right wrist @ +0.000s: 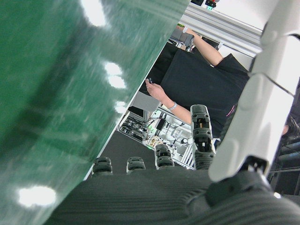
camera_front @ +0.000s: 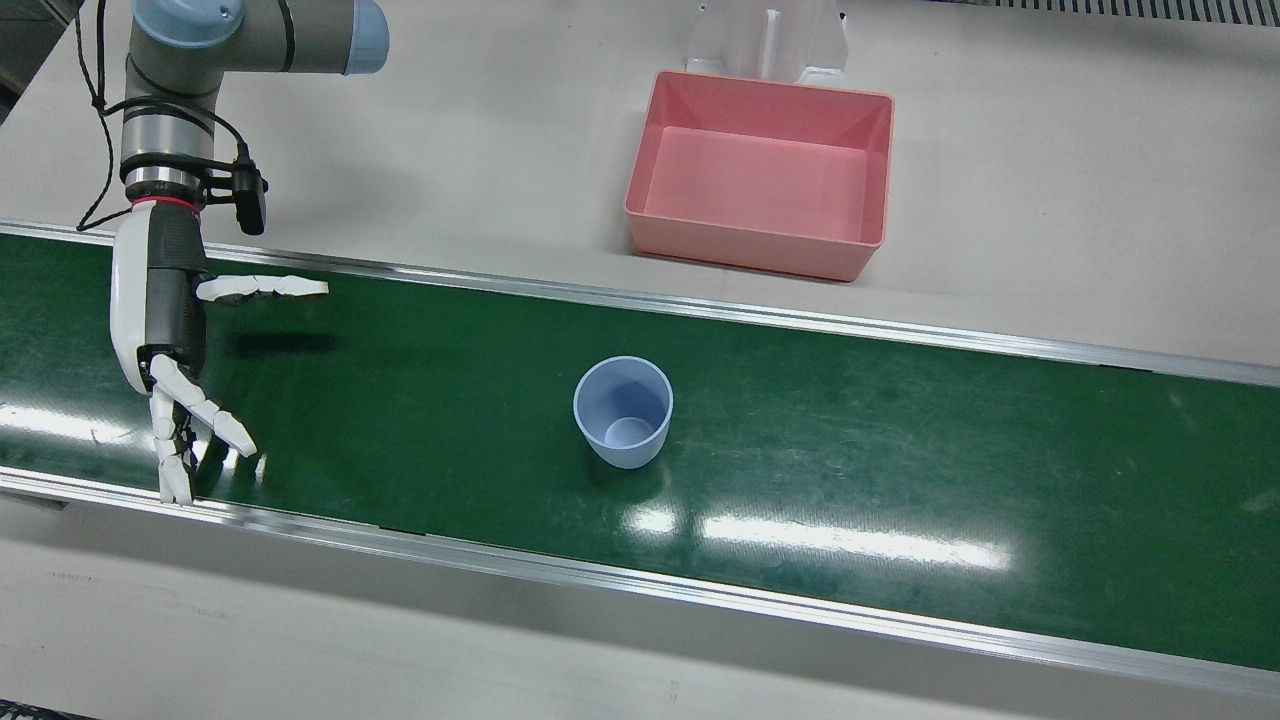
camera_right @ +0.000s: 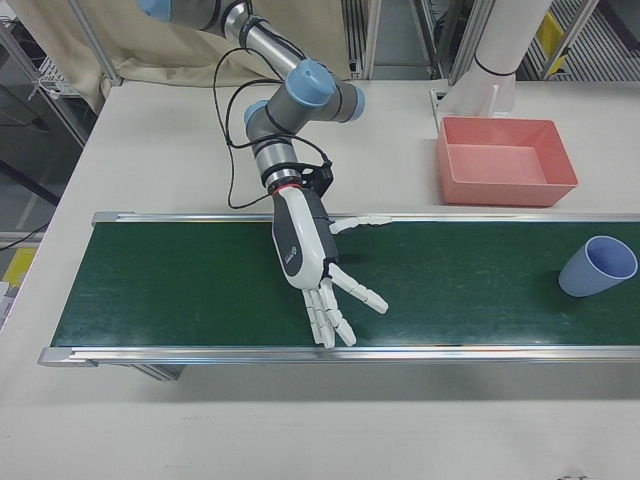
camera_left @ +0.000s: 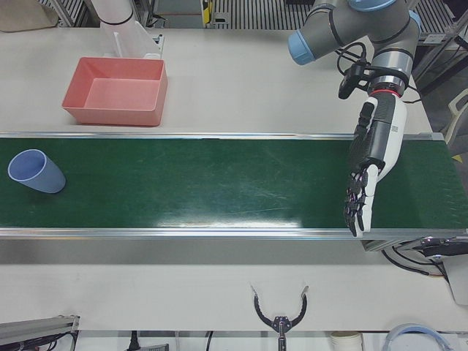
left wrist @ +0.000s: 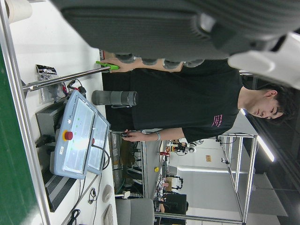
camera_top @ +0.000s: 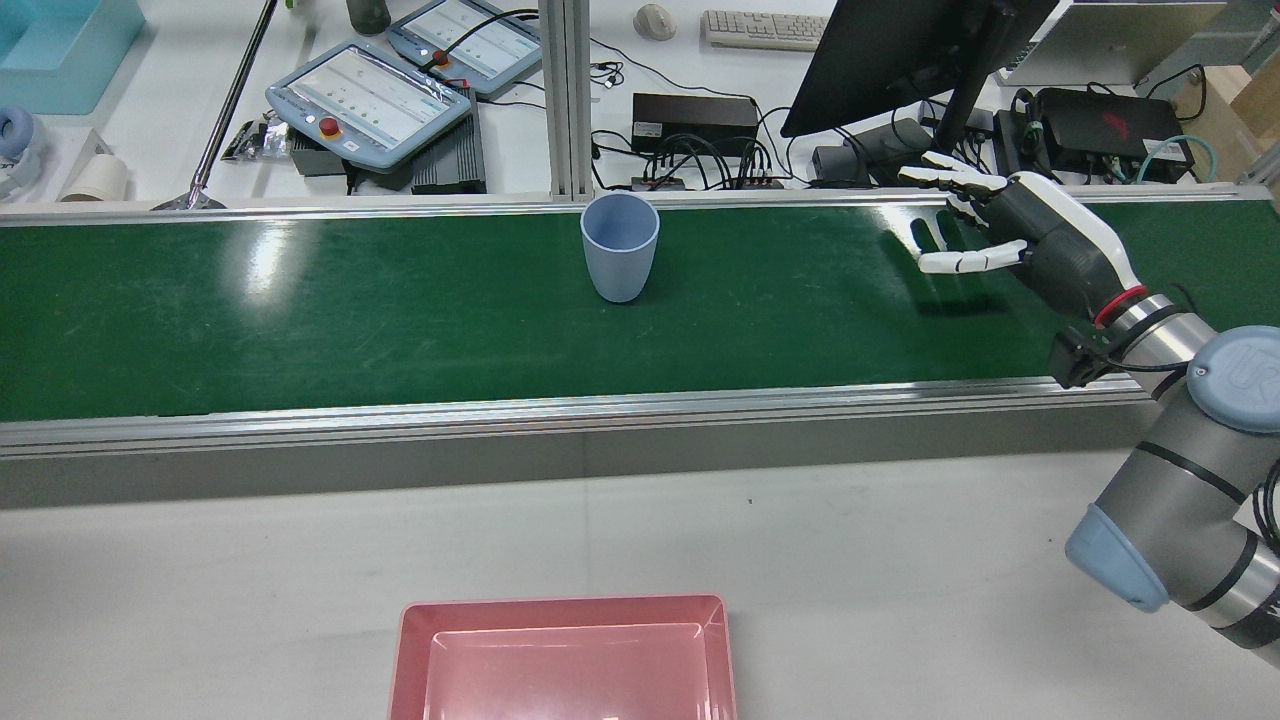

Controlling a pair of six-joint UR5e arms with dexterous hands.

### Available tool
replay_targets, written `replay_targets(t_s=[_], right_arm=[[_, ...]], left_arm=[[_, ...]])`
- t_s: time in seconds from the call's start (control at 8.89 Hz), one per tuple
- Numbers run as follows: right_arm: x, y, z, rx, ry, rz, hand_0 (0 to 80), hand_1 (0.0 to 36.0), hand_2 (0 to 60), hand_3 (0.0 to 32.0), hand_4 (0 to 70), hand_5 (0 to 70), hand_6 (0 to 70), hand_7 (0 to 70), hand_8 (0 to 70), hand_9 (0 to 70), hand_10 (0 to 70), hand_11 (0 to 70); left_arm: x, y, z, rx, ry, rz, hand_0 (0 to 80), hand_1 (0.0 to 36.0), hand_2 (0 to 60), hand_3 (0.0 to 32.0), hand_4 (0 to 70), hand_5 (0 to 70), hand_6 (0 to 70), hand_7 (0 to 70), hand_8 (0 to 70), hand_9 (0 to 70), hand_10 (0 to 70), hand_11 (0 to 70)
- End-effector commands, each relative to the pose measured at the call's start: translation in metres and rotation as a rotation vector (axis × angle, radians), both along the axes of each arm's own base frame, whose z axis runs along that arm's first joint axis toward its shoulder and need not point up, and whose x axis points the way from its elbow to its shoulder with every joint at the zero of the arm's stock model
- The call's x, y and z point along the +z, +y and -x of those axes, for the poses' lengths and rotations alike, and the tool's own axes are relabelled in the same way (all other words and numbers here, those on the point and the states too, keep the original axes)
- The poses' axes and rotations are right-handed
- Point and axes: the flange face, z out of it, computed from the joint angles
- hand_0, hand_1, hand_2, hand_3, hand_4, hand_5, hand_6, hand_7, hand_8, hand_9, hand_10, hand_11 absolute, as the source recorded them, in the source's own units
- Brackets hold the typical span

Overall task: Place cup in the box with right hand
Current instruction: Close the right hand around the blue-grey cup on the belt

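Observation:
A light blue cup (camera_front: 622,410) stands upright and empty on the green belt (camera_front: 900,450); it also shows in the rear view (camera_top: 620,248), the left-front view (camera_left: 35,172) and the right-front view (camera_right: 597,266). The empty pink box (camera_front: 740,245) sits on the table on the robot's side of the belt (camera_top: 560,610). My right hand (camera_front: 165,320) hovers open over the belt, fingers spread, well to the side of the cup (camera_top: 1030,240) (camera_right: 310,255). My left hand (camera_left: 373,157) is open over the belt's other end, far from the cup.
Metal rails (camera_front: 700,305) run along both edges of the belt. A white pedestal (camera_front: 770,40) stands behind the box. Beyond the belt are teach pendants (camera_top: 370,95), a monitor (camera_top: 900,50) and cables. A person (left wrist: 187,103) stands on the operators' side.

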Motion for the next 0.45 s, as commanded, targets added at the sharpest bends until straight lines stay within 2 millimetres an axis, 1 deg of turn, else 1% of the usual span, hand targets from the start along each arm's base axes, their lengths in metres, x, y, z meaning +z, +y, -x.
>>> replay_targets(t_s=[0.0,0.11,0.22,0.34], right_arm=[[0.001,0.002,0.008,-0.01,0.023,-0.005,48.0,15.4,15.6,13.2,5.7,4.7,2.4,14.0,0.9,4.9,2.1,4.7],[0.001,0.004,0.016,-0.019,0.023,-0.003,48.6,13.5,8.4,13.2,7.7,4.7,2.4,14.1,0.9,5.0,2.2,4.9],[0.001,0.006,0.018,-0.013,0.021,-0.003,49.2,12.6,4.7,12.8,8.5,4.7,2.4,13.8,1.0,4.9,2.1,4.8],[-0.001,0.007,0.021,-0.019,0.018,-0.007,49.6,11.8,1.4,13.2,9.8,4.7,2.4,14.0,0.9,4.9,2.0,4.7]], left_arm=[[0.0,0.0,0.0,-0.001,0.0,0.001,0.0,0.0,0.0,0.0,0.0,0.0,0.0,0.0,0.0,0.0,0.0,0.0],[0.0,0.0,0.0,-0.001,0.0,0.001,0.0,0.0,0.0,0.0,0.0,0.0,0.0,0.0,0.0,0.0,0.0,0.0],[0.0,0.0,0.0,-0.001,0.0,-0.001,0.0,0.0,0.0,0.0,0.0,0.0,0.0,0.0,0.0,0.0,0.0,0.0],[0.0,0.0,0.0,-0.001,0.0,-0.001,0.0,0.0,0.0,0.0,0.0,0.0,0.0,0.0,0.0,0.0,0.0,0.0]])
